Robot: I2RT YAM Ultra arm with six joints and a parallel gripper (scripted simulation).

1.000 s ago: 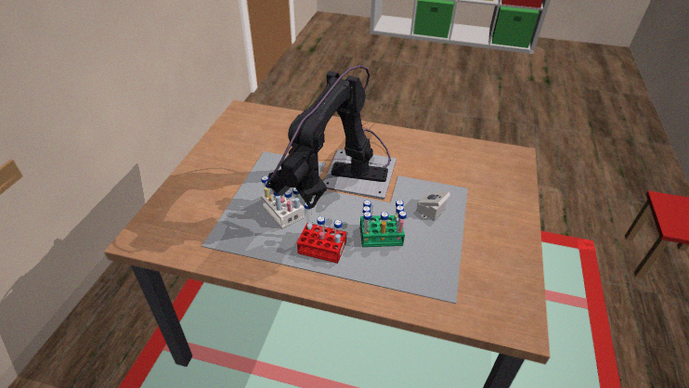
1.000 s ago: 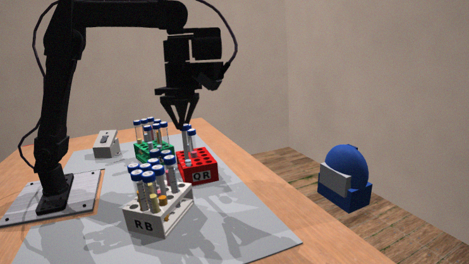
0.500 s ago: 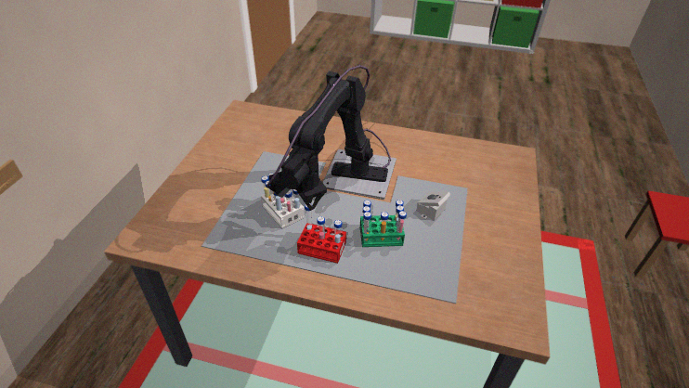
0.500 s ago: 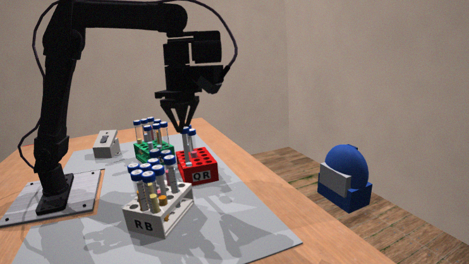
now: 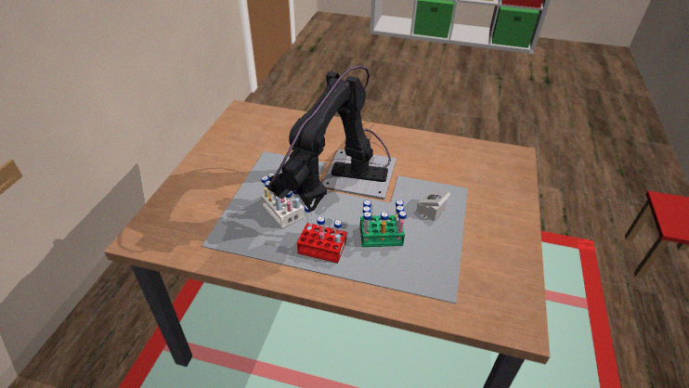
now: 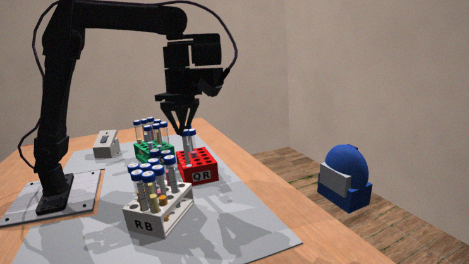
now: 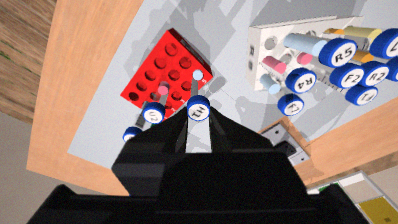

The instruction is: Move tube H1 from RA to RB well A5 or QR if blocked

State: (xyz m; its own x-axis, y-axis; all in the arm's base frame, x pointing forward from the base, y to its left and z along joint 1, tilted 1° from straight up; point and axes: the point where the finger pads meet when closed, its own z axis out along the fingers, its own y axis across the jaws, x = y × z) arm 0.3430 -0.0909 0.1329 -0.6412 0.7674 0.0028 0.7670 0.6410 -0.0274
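Tube H1 [image 5: 308,219] [image 6: 186,147] [image 7: 198,108] hangs upright in the gripper [image 5: 311,206] [image 6: 182,133] [image 7: 198,111], its jaws narrowed onto it near the blue cap. Its lower end is at a corner of red rack QR [image 5: 318,251] [image 6: 201,168] [image 7: 148,70]; I cannot tell whether it enters a well. 2 other tubes stand in QR. White rack RB [image 5: 291,220] [image 6: 144,223] [image 7: 256,65] and green rack RA [image 5: 382,241] [image 6: 140,155] also hold tubes.

Smooth matt-grey mat [image 5: 419,269] [image 6: 262,232] [image 7: 90,137] on grained brown wood tabletop [image 5: 501,202] [image 6: 315,210] [image 7: 55,100]; clear tubes [image 5: 400,224] [image 6: 172,177] with smooth blue caps [image 5: 402,214] [image 6: 169,159] [image 7: 341,52].
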